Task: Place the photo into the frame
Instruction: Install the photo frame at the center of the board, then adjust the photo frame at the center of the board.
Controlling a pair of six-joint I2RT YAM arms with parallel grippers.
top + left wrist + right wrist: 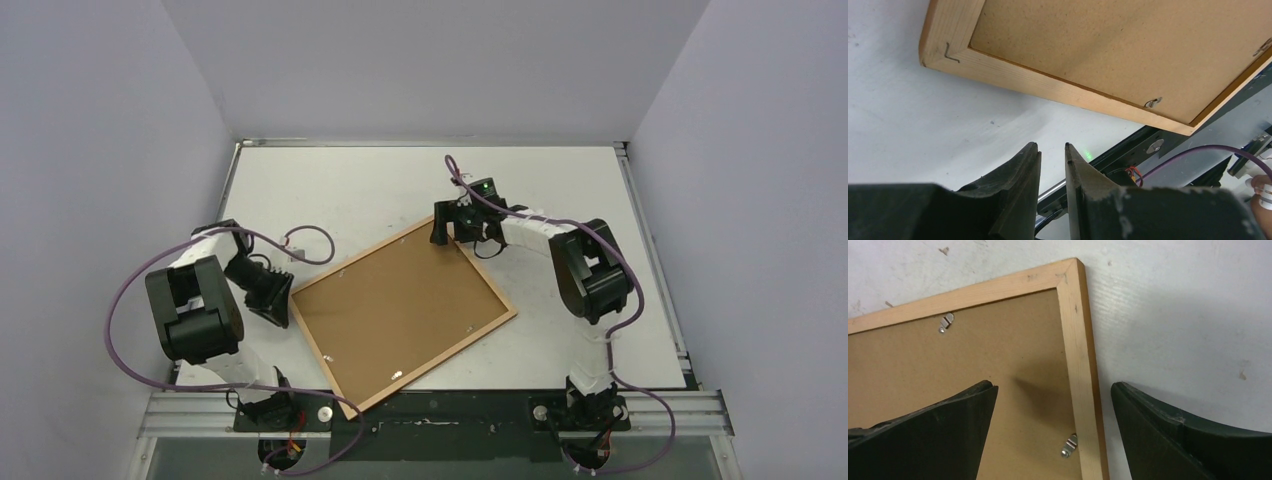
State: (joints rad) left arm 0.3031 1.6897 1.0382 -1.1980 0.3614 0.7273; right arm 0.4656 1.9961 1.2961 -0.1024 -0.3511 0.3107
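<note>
White table (pixel 370 180), matte top, small dark scuffs and specks visible up close. Plain pale lavender-grey walls box it in on three sides: left wall (pixel 100 150), back wall (pixel 430 60), right wall (pixel 760 150). Aluminium rail (pixel 450 410) runs along the table's near edge, with a thinner metal strip (pixel 652 260) along its right edge. Light is even and diffuse; shadows are soft.

I have the frame (pixel 1078 340) on the table (pixel 350 190), left gripper (pixel 1051 147) left of it, right gripper (pixel 1053 386) over its far corner.
</note>
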